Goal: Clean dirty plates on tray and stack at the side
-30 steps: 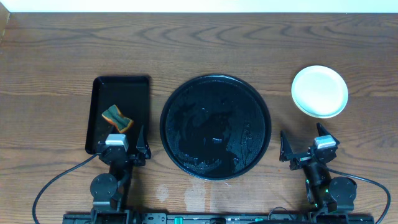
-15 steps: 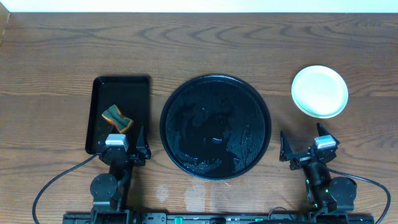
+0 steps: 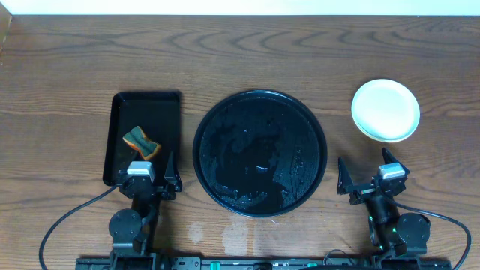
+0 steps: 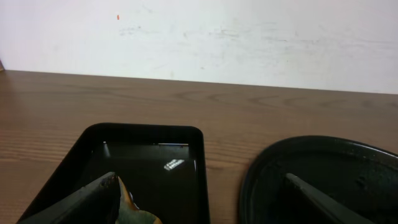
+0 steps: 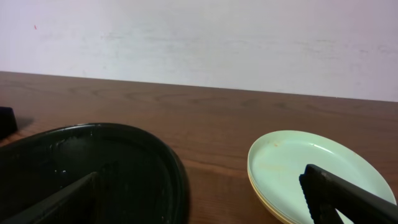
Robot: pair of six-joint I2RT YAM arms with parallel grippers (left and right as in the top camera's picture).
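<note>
The round glossy black tray (image 3: 260, 120) lies mid-table with wet streaks and nothing on it; it also shows as the tray (image 4: 323, 168) in the left wrist view and the tray (image 5: 74, 155) in the right wrist view. The plates (image 3: 385, 110) sit stacked on the wood to its right; the plates (image 5: 311, 168) have a mint-green one on top and a yellow rim beneath. My left gripper (image 3: 148, 171) (image 4: 199, 180) hovers open at the near edge. My right gripper (image 3: 365, 169) (image 5: 199, 177) is also open, below the stack. Neither holds anything.
A small rectangular black tray (image 3: 146, 105) (image 4: 149, 155) left of the round tray holds a green and orange sponge (image 3: 141, 142) (image 4: 134, 211), just ahead of my left gripper. A white wall runs behind the far table edge.
</note>
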